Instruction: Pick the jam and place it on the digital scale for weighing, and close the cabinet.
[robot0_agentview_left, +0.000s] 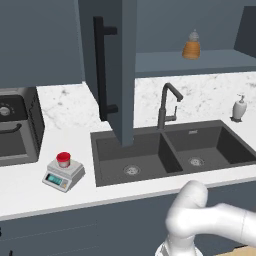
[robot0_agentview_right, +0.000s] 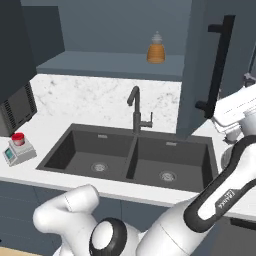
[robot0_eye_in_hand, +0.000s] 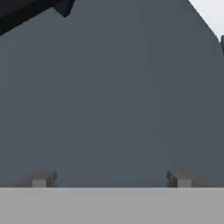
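Note:
The jam (robot0_agentview_left: 63, 159) (robot0_agentview_right: 18, 138), a squat jar with a red lid, stands on the flat top of the light-grey digital scale (robot0_agentview_left: 62, 176) (robot0_agentview_right: 19, 151) on the counter left of the sink. The cabinet door (robot0_agentview_left: 125, 75) (robot0_agentview_right: 200, 65) swings out over the sink, its black bar handle (robot0_agentview_left: 100, 70) (robot0_agentview_right: 217, 65) facing outward. My gripper (robot0_agentview_right: 230, 131) (robot0_eye_in_hand: 109, 179) is at the right, close against the door's flat face. Its fingertips (robot0_eye_in_hand: 41, 179) stand wide apart with nothing between them, so it is open.
An orange bottle (robot0_agentview_left: 191, 47) (robot0_agentview_right: 156, 50) sits on the open cabinet shelf. A black faucet (robot0_agentview_left: 167, 105) (robot0_agentview_right: 136, 110) rises behind the double sink (robot0_agentview_left: 170, 150). A soap dispenser (robot0_agentview_left: 239, 108) stands at the back right, a dark oven appliance (robot0_agentview_left: 15, 125) at the left.

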